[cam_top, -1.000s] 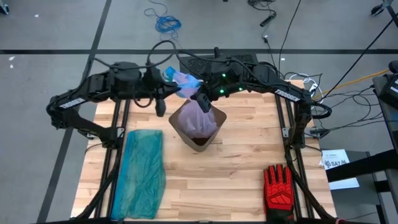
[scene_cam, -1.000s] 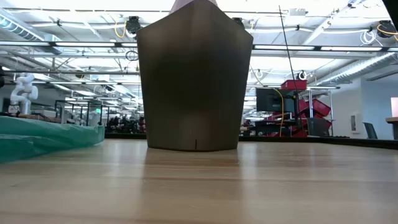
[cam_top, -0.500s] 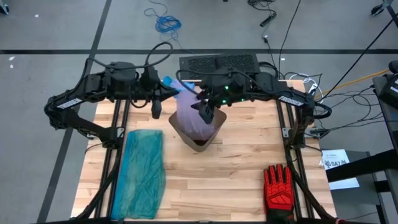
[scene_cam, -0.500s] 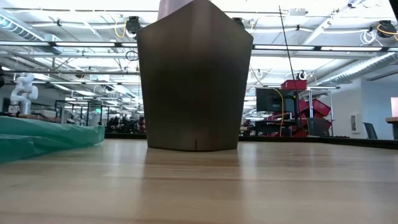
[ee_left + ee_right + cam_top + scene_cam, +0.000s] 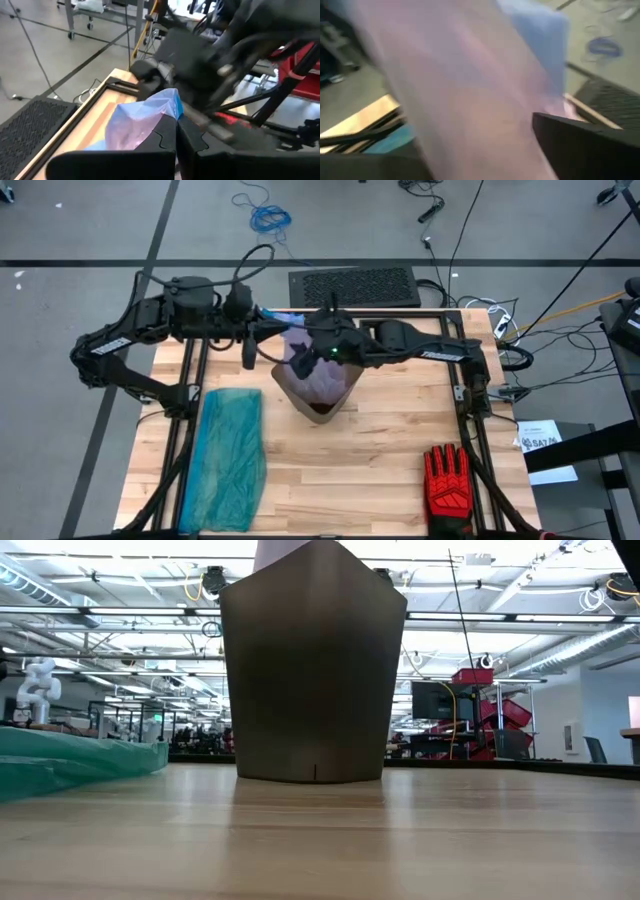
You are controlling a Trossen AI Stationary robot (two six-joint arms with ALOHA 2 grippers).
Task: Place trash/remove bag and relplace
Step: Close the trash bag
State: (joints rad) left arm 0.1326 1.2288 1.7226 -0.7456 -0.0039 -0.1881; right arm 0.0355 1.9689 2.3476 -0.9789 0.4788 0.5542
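A dark brown bin (image 5: 318,405) stands upright at the table's far middle, large in the low view (image 5: 312,670). In it sits the pinkish-lavender bag (image 5: 320,377), its blue-rimmed top drawn up toward the far left. My left gripper (image 5: 262,332) is shut on that top. My right gripper (image 5: 305,355) reaches over the bin from the right and stands open, with the bag (image 5: 470,90) between its fingers; whether they touch it I cannot tell. The trash is hidden. My left gripper (image 5: 176,137) pinches the bag's gathered top just below the blue rim (image 5: 171,105) between its two fingers. It comes nearly level from the table's left. The top bunches up beyond the fingertips, and the bag's lower part stays in the bin.
A teal-green plastic bag (image 5: 232,455) lies flat along the near left of the table, also low at the left in the low view (image 5: 70,760). A red-and-black glove (image 5: 447,485) lies at the near right corner. Bare wood lies between them.
My right arm has swung round and now stretches level across the table toward its left, the gripper shifting a little left over the bin with the wrist turning. The bag's raised top has sunk and leaned toward my left gripper.
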